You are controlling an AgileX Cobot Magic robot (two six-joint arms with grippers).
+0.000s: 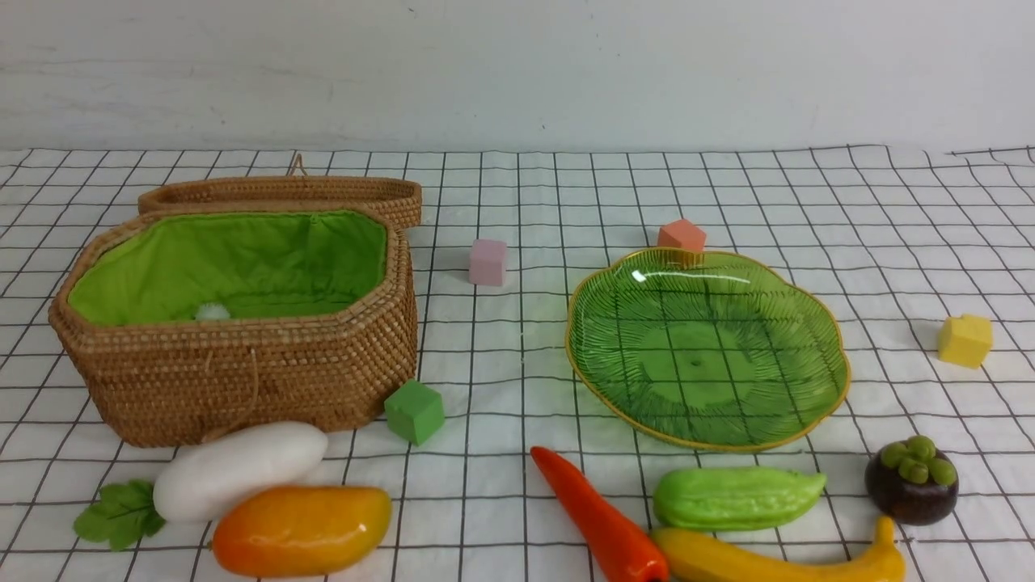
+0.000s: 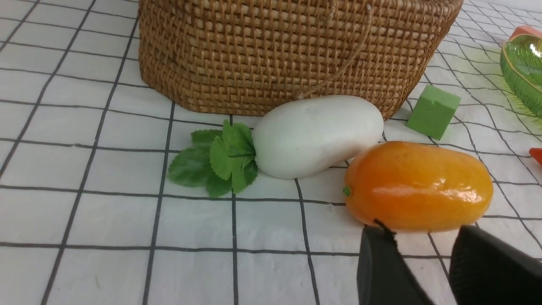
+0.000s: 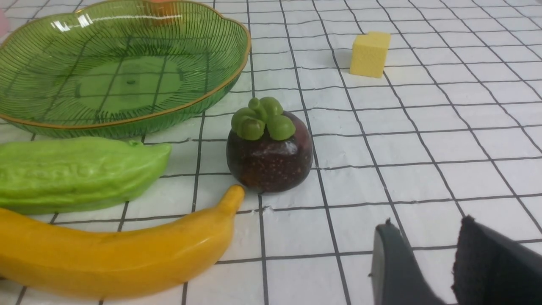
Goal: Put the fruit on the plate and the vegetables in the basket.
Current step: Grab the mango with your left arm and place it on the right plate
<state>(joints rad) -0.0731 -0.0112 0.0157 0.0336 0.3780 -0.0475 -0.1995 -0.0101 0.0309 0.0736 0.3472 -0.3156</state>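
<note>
At the left of the front frame the open basket [image 1: 242,380] is seen, with the radish [image 1: 238,469] and the mango [image 1: 301,529] laid on the counter [image 1: 517,347] just below it. The pepper [image 1: 602,517] is placed at lower centre. Right of centre the plate [image 1: 703,347] is set, and the gourd [image 1: 736,497], banana [image 1: 776,562] and mangosteen [image 1: 911,481] are found beneath it. The left end effector [image 2: 419,237] and the right end effector [image 3: 427,237] are shown parted, gripping nothing.

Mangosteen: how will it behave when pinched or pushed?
The mangosteen looks round and glossy, so it may slip from a pinch and roll if nudged. It sits cap up, probably stable untouched. The banana tip lies close beside it; a push could shift both.
</note>
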